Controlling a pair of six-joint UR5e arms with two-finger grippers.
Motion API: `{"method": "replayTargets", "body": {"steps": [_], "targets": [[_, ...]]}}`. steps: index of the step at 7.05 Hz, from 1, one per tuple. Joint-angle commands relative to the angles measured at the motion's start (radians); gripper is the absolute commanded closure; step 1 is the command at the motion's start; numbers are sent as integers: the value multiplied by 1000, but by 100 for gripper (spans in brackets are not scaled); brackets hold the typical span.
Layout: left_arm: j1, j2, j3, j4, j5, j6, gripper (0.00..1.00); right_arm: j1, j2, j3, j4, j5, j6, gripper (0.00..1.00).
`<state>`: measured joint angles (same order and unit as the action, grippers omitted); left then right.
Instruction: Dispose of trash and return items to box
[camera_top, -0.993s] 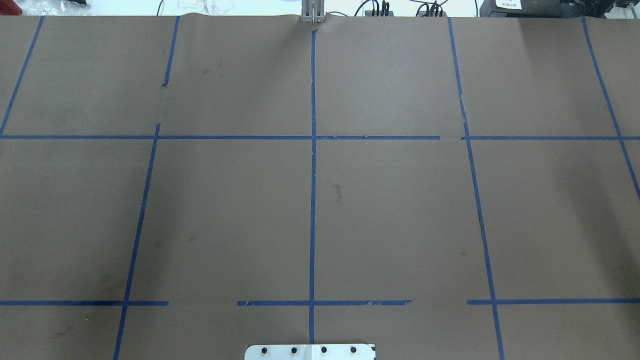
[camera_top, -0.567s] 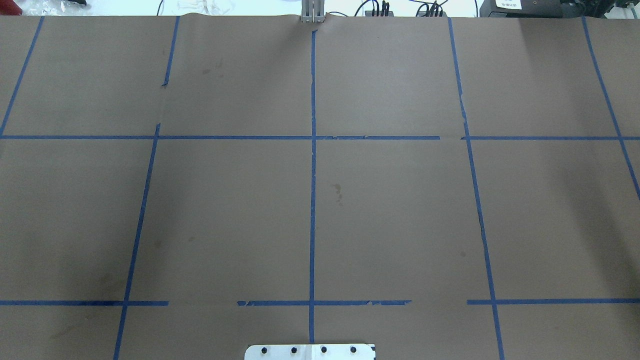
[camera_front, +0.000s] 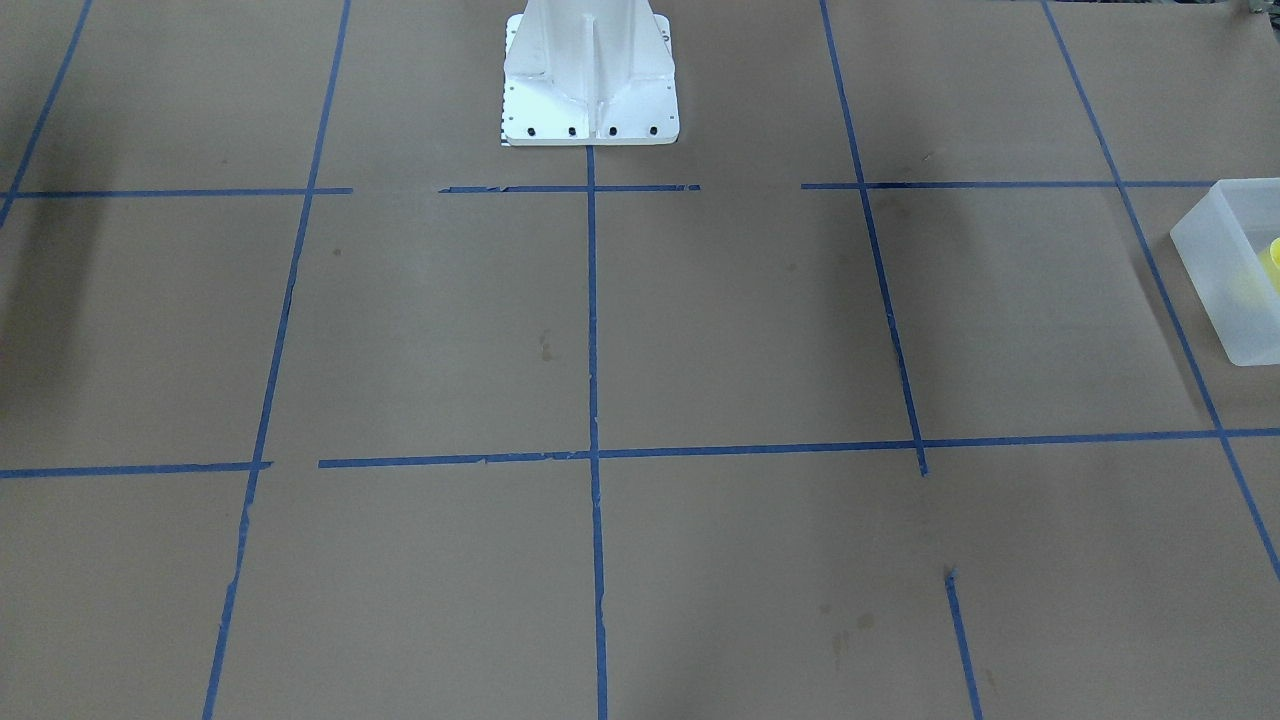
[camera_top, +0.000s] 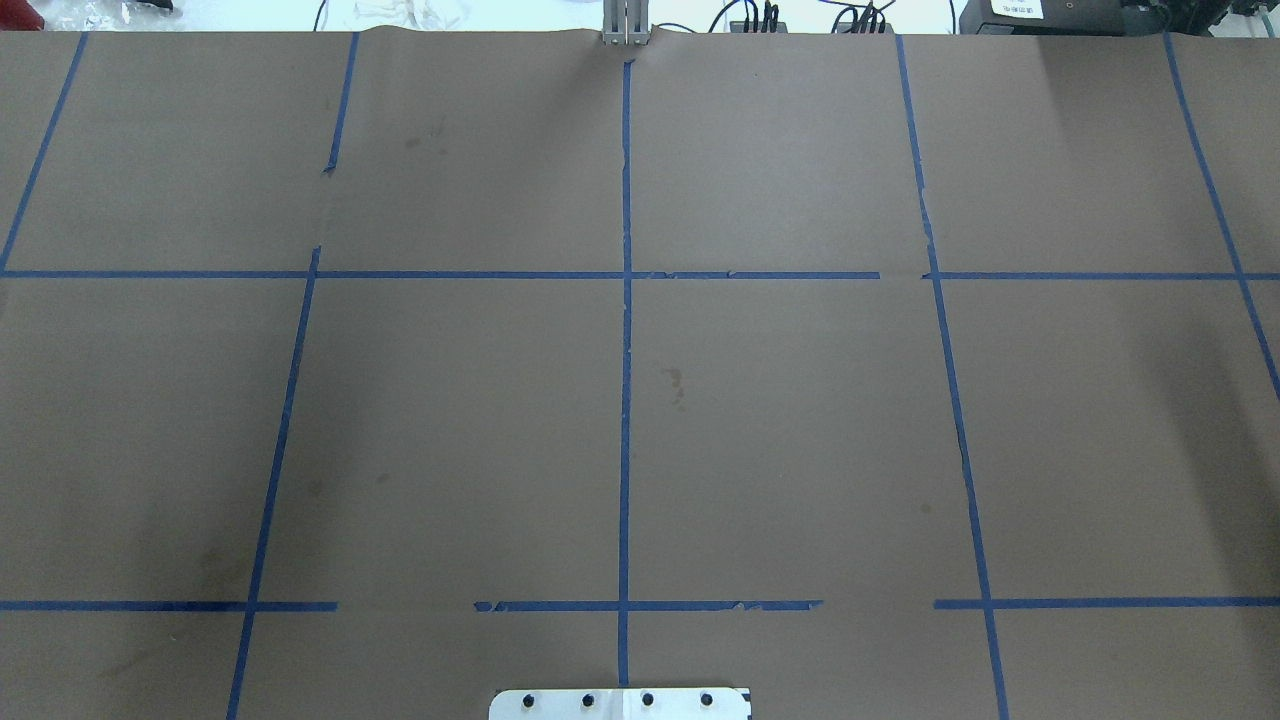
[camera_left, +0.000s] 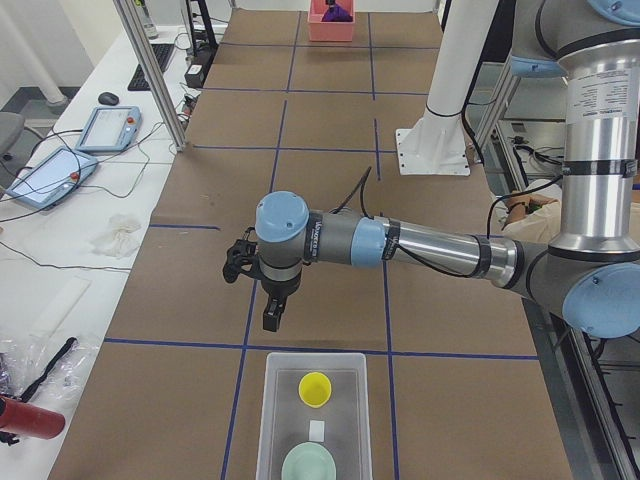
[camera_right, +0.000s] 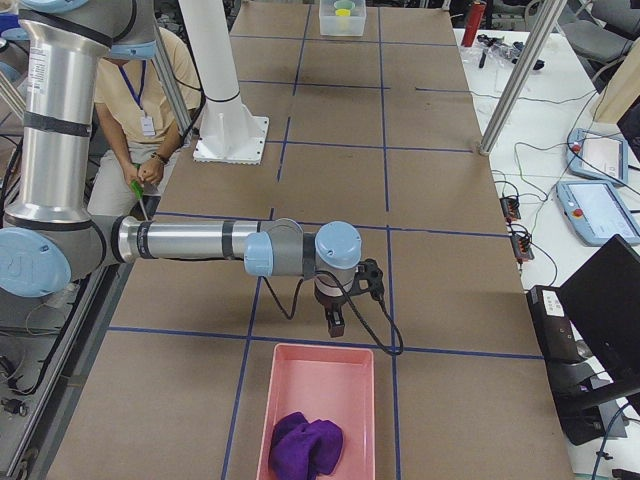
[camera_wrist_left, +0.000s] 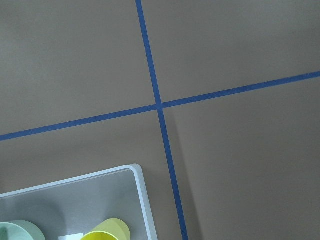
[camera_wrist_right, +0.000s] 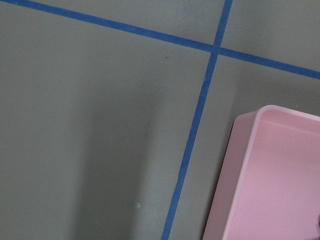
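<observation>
My left tool (camera_left: 272, 316) hangs near the box (camera_left: 343, 425) holding the yellow cup (camera_left: 316, 389), my right tool (camera_right: 336, 322) near a pink bin (camera_right: 320, 385). Whether either is open or closed, I cannot tell. Overhead, the surface (camera_top: 800, 420) looks unchanged.

Brown paper-covered table (camera_top: 800, 450), blue tape grid (camera_top: 626, 400); teach pendant (camera_left: 110, 128) alongside; operator (camera_right: 140, 90) in yellow shirt.
</observation>
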<state>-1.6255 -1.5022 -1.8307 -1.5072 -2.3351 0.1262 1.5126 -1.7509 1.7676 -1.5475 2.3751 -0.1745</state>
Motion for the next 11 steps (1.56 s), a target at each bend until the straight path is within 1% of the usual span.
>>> {"method": "replayTargets", "body": {"steps": [1,3,4,5,8,10,11], "targets": [[-11,2,-10,-1,0,0,0,0,1,-27,55,7,50,0],[-11,0,-12,-2,10,0,0,0,2,11,58,-3,131,0],[-10,0,-9,-2,10,0,0,0,1,38,55,-51,132,0],[-10,0,-10,-4,8,0,0,-8,-1,65,52,-119,132,0],[-10,-22,-13,-10,7,-2,0,-8,2,59,53,-112,133,0],[-13,-49,-13,-8,5,-2,0,-8,2,56,55,-56,136,0],[-14,-49,-22,-4,3,-2,0,-8,2,67,56,-47,138,0]]}}
